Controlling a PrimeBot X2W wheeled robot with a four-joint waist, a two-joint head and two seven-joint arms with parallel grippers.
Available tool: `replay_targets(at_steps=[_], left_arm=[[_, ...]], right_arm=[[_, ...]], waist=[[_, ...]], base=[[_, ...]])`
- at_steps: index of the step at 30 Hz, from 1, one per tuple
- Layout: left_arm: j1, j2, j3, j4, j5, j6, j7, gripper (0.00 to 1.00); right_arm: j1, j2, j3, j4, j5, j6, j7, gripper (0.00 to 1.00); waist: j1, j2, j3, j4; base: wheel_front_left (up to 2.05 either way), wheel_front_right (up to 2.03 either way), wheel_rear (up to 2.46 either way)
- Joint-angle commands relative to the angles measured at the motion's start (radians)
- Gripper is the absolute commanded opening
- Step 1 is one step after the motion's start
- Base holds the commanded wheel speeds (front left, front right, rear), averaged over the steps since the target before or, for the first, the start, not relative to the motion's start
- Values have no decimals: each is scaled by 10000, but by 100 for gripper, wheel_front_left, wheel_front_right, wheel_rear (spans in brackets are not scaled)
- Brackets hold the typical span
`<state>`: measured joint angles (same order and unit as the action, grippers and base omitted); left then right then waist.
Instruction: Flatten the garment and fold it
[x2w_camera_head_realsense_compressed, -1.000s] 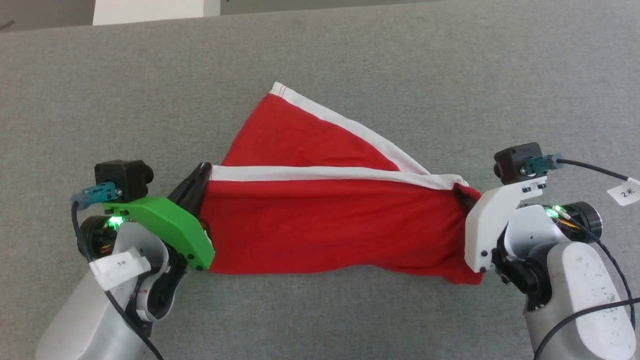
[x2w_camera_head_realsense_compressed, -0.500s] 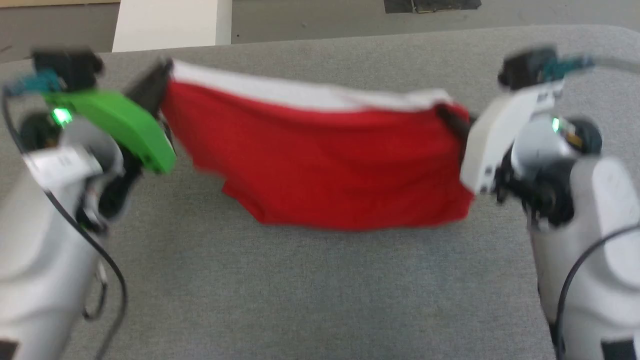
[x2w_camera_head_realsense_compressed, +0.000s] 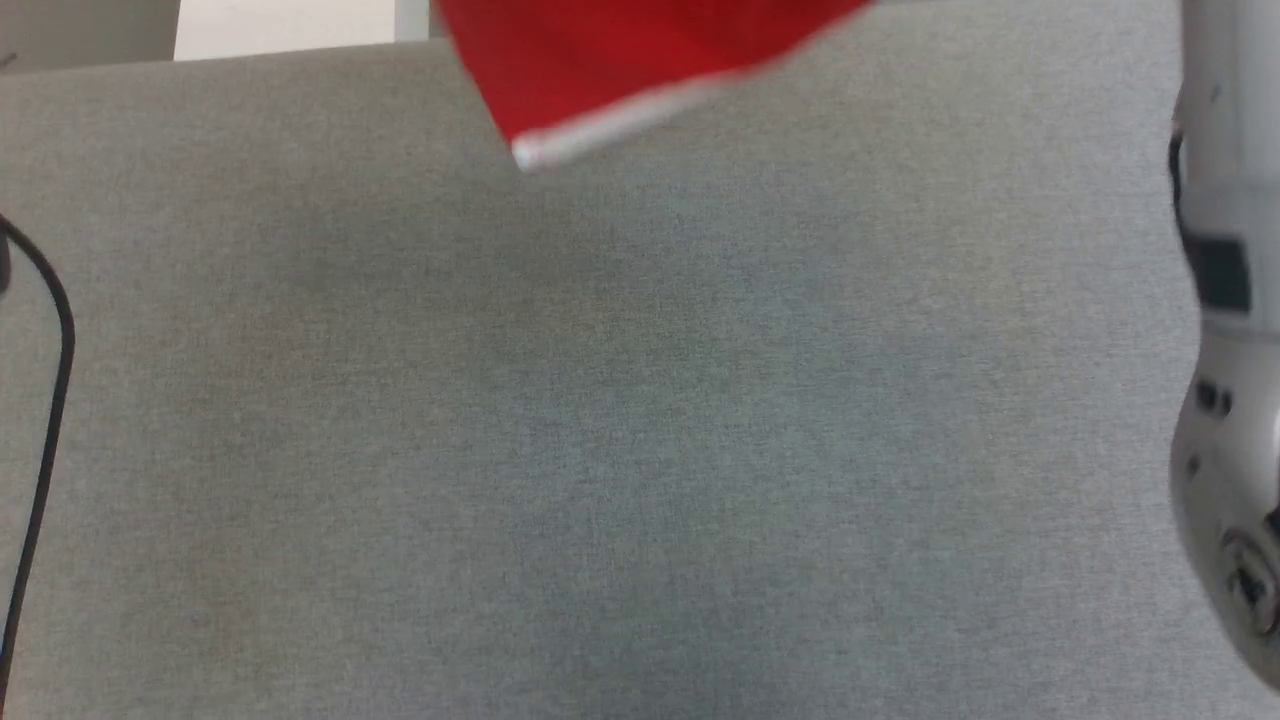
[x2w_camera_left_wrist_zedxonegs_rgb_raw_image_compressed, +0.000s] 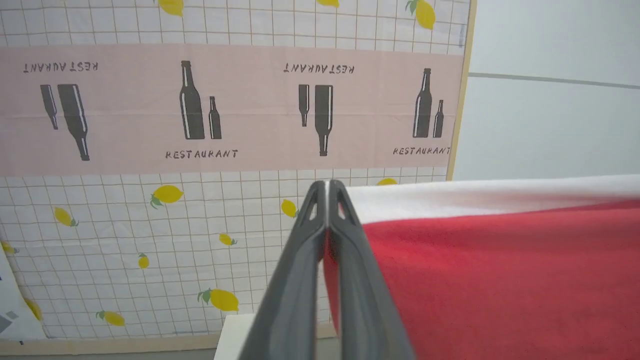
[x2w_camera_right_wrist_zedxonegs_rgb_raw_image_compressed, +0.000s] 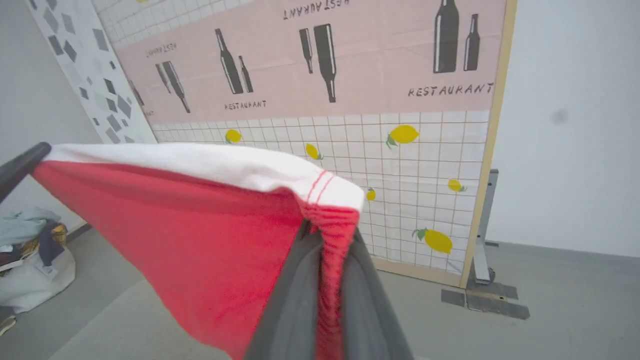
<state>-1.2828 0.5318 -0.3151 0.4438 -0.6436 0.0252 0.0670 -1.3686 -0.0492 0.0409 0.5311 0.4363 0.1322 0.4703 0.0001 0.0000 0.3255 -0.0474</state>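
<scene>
Left wrist view shows the left tool (x2w_camera_left_wrist_zedxonegs_rgb_raw_image_compressed: 326, 187) clenched, its two long dark fingers pressed together on one upper corner of the bright red soft fabric shorts (x2w_camera_left_wrist_zedxonegs_rgb_raw_image_compressed: 500, 270). From that tool the cloth runs off to the right, pulled straight, with its white band along the top edge. Beyond the fingertips stands a printed backdrop panel (x2w_camera_left_wrist_zedxonegs_rgb_raw_image_compressed: 225, 100) with dark bottles, yellow lemons and the word RESTAURANT.

On the right wrist view, the right tool (x2w_camera_right_wrist_zedxonegs_rgb_raw_image_compressed: 330, 231) is clenched too, gripping the gathered red waistband at the opposite corner. The fabric bunches between its fingers and hides their tips. From there the shorts spread leftward to a dark finger of the left tool at the far corner, and the red cloth hangs down below the line between the two tools. A heap of clothes (x2w_camera_right_wrist_zedxonegs_rgb_raw_image_compressed: 30, 245) lies on the floor, low and to the left of this tool.

On the head view, a blurred, white-edged lower corner of the shorts hangs at the top, over the far part of the grey cloth-covered surface (x2w_camera_head_realsense_compressed: 640, 450). A pale forearm (x2w_camera_head_realsense_compressed: 1230, 400) stands at the right edge and a black cable (x2w_camera_head_realsense_compressed: 50, 380) at the left.
</scene>
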Motion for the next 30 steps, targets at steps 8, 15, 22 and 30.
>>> replay_targets(at_steps=[8, 15, 22, 30], left_arm=[[903, -107, 46, -112, -178, -627, -1266, 0], [4760, -145, 398, -1577, -844, -96, -2128, 0], [9107, -434, 397, -3594, -1544, 814, -2209, 0], [13520, -443, 330, -5284, -2511, 2287, -1203, 0]], right_arm=[[392, -10, 544, 878, 713, -15, -1368, 0], [4225, -71, 935, -829, 1557, -15, -1527, 0], [9016, -507, 947, -3442, 2504, -15, -931, 0], [13415, -658, 696, -5713, 2823, -15, 953, 0]], waist=[[-1, 0, -51, 445], [-1, 0, -702, 579], [-1, 0, -1394, 814], [-1, 0, -1847, 623]], base=[[0, 0, 0], [0, 0, 0], [0, 0, 0], [0, 0, 0]])
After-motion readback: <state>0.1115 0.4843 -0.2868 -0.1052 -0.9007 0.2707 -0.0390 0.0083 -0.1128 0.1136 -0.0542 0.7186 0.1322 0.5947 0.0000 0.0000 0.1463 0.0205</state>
